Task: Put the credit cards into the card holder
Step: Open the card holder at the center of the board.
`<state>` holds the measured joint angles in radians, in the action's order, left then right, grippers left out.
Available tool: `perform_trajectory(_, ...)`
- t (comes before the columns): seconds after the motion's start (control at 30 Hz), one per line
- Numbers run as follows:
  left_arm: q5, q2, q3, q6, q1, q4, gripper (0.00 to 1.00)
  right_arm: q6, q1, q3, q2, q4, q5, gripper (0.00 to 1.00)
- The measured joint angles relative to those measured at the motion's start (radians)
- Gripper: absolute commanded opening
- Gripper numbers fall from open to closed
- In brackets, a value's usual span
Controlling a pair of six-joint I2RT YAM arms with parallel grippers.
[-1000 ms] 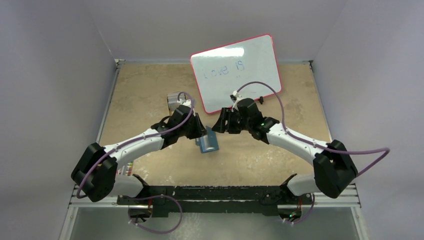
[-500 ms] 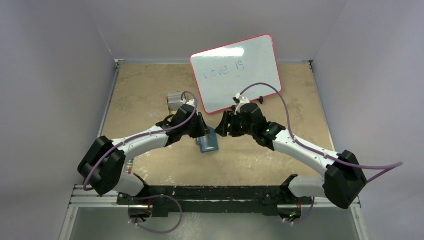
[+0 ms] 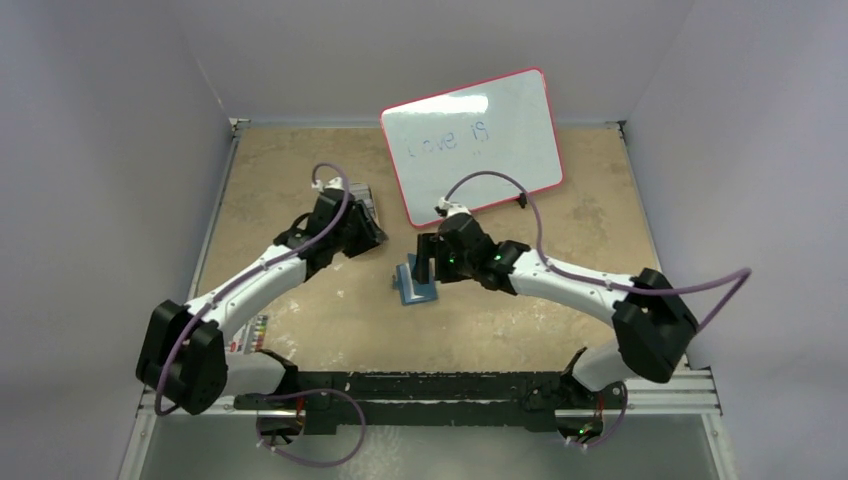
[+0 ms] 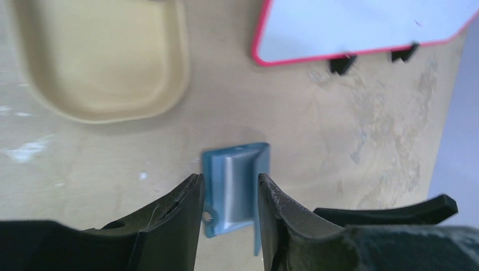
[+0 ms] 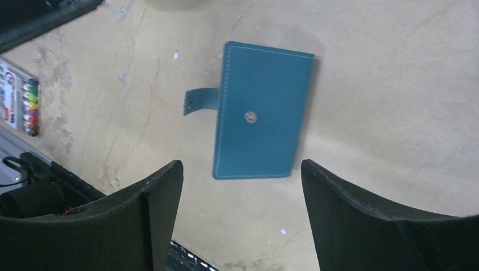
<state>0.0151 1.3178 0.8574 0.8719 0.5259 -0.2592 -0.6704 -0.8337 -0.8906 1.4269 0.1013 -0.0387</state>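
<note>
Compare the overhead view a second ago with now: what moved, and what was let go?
The left gripper drew away from the card holder, going left and toward the far side, jaws parting. The right gripper sank a little above it, jaws opening wide. The card holder lies free, about in place; the whiteboard is unmoved.

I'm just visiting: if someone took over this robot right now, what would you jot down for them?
Grippers: the left gripper is open and empty, off to the side of the card holder. The right gripper is wide open and empty, hovering over it.
Things: the card holder lies folded on the table, its snap tab unfastened. What looks like the credit cards, a grey stack, sits by the left gripper, partly hidden.
Done: no card visibly in the holder.
Left: open it, fetch the cards, slide them in.
</note>
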Motion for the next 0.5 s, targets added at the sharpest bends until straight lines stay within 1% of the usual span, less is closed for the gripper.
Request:
perform_trajectory(0.1, 0.002, -0.055, -0.035, -0.001, -0.071, -0.046, 0.41, -0.003, -0.048, -0.091, 0.086, 0.044, -0.066, 0.82)
perform_trajectory(0.3, -0.005, -0.109, -0.087, 0.0, -0.079, -0.078, 0.41, 0.002, -0.077, -0.204, 0.193, 0.095, -0.157, 0.82)
perform_trajectory(0.43, -0.021, -0.109, -0.154, 0.01, -0.079, -0.063, 0.41, 0.009, -0.077, -0.266, 0.301, 0.113, -0.177, 0.77)
perform_trajectory(0.5, -0.035, -0.104, -0.184, 0.013, -0.079, -0.057, 0.41, 0.009, -0.077, -0.284, 0.346, 0.137, -0.192, 0.73)
